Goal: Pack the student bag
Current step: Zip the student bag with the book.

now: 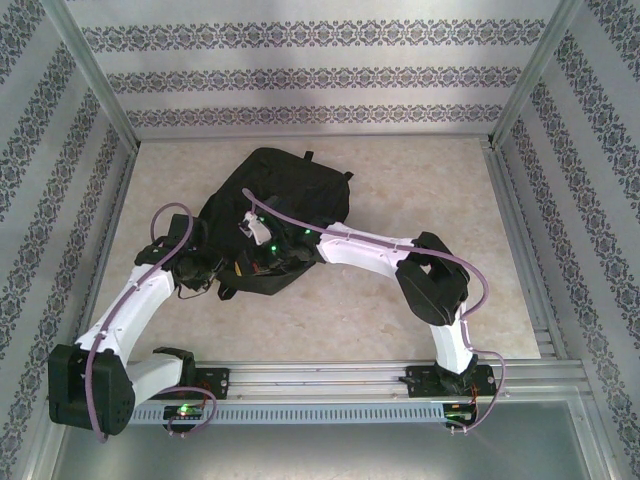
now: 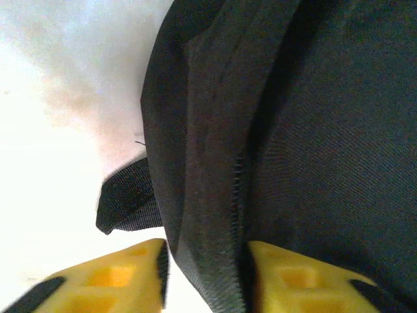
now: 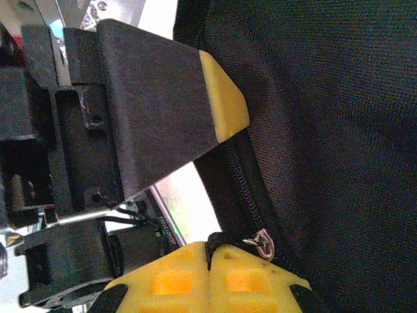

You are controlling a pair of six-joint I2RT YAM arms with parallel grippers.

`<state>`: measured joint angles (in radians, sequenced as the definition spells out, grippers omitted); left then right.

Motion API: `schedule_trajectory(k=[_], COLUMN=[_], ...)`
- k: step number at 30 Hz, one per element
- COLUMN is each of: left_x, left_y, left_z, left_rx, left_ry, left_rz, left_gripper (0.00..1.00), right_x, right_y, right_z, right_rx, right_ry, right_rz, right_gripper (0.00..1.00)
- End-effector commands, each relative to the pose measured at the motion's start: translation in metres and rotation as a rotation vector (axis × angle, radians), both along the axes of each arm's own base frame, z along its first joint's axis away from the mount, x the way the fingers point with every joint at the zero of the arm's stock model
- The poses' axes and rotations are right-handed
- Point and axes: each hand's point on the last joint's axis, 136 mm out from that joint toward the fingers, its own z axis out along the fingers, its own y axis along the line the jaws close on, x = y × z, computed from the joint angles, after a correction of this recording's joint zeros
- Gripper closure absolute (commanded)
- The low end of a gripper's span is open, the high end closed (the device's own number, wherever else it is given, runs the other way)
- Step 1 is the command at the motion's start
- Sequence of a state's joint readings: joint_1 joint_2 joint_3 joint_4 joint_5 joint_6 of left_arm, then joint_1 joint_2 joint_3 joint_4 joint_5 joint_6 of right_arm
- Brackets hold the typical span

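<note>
Yellow pads, left gripper (image 2: 208, 283): still partly open, closing around a raised fold of black fabric. The fold lies between the pads, not yet gripped.
Yellow pads, right gripper (image 3: 210, 280): pressed flat together, tip to tip, with the small black tab of the zip pull (image 3: 259, 242) caught at the line where they meet.
Zip pull: a small metal ring joins the tab to the zip track (image 3: 242, 176), which runs up and away from the right pads along the bag's edge.
Fold in the left jaws: a stitched seam of the student bag (image 1: 285, 195), running upward from the pads. A ribbed webbing strap (image 2: 127, 199) pokes out from under it on the left and lies on the pale surface.
Neighbouring finger: one of the left gripper's fingers (image 3: 221, 98), black with a yellow tip, shows in the right wrist view, its tip just beside the bag's fabric above the zip track.
Both wrists: from above they sit close together at the bag's near-left side — the left arm reaching in from the near left corner, the right arm bending across from the right.
Student bag: lying flat on the table (image 1: 340, 330), left of the middle and somewhat nearer the far edge than the near one, with a small loop sticking out on its far side.
Table: beige and mottled, with a metal rail (image 1: 320, 378) along the near edge carrying both arm bases.
Walls (image 1: 320, 70): striped, patterned panels on the left, far and right sides.
</note>
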<state>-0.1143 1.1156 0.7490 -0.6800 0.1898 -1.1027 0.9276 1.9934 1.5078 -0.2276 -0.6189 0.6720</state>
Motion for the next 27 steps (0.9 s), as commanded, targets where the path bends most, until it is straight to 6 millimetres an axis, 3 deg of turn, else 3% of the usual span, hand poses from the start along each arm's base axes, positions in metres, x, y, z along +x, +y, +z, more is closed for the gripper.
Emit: schedule_trajectory(k=[1,8,16,21,27], left_x=[0.004,0.007,0.008,0.008,0.007], left_y=[0.005,0.015,0.021,0.024,0.024], left_z=[-0.001,0.0,0.001,0.002,0.002], left_rx=[0.056,0.117,0.162,0.178,0.175], left_ry=[-0.018,-0.028,-0.034,-0.037,-0.04], left_rz=[-0.018,-0.017,-0.027,-0.032,-0.032], left_gripper=[0.72,0.92,0.99,1.0,1.0], right_x=[-0.015,-0.035,-0.039,-0.027,0.005], right_y=[-0.004,-0.035,-0.076,-0.108,-0.156], right_z=[0.007,-0.009,-0.019,-0.025,-0.039], right_rx=[0.013,-0.061,-0.114,-0.149,-0.223], right_ry=[-0.036,-0.03,-0.021,-0.02,-0.013], right_rz=[0.056,0.097,0.065,0.008,-0.144], right_gripper=[1.0,1.0,1.0,1.0,1.0])
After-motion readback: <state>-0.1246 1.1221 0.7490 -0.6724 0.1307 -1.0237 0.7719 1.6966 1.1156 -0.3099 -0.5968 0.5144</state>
